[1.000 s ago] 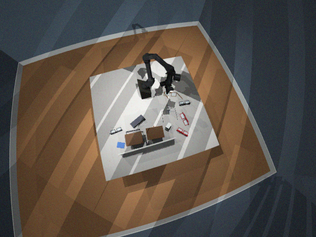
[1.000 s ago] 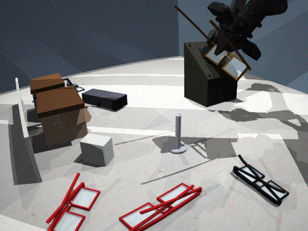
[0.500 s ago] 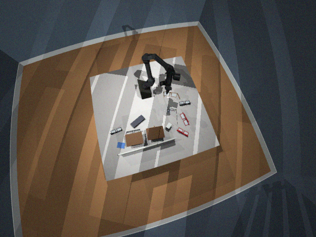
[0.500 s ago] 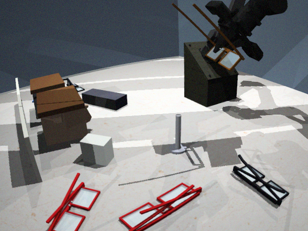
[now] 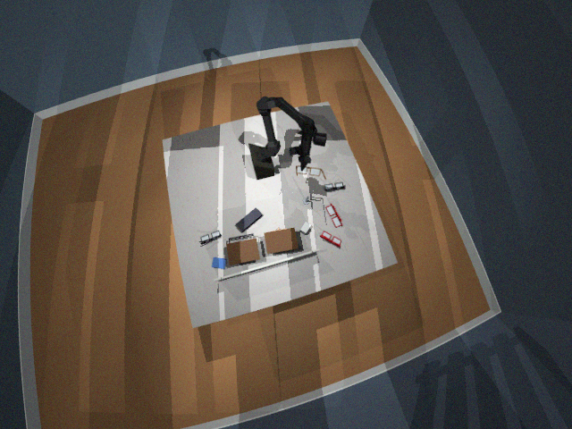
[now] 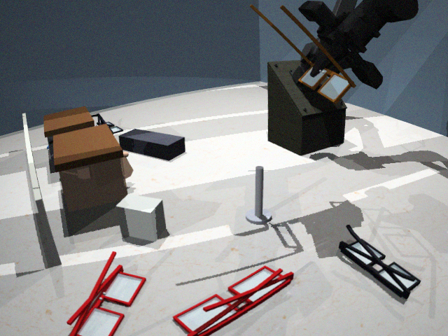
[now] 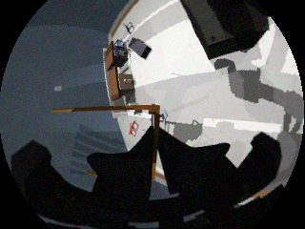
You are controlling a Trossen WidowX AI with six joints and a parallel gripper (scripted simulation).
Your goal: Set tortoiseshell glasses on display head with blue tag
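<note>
The tortoiseshell glasses are in the air, temples unfolded. My gripper is shut on their front frame, near the bridge. In the exterior view the temples slant up and left, and the lenses are tilted. The blue tag lies beside the left display head, far from the gripper. A dark outline shows at that head's front edge; I cannot tell what it is. The other head stands beside it, near a pale block.
A pale upright panel stands behind the heads. A dark box lies in front. A grey post stands mid-table. Red glasses and black glasses lie folded around.
</note>
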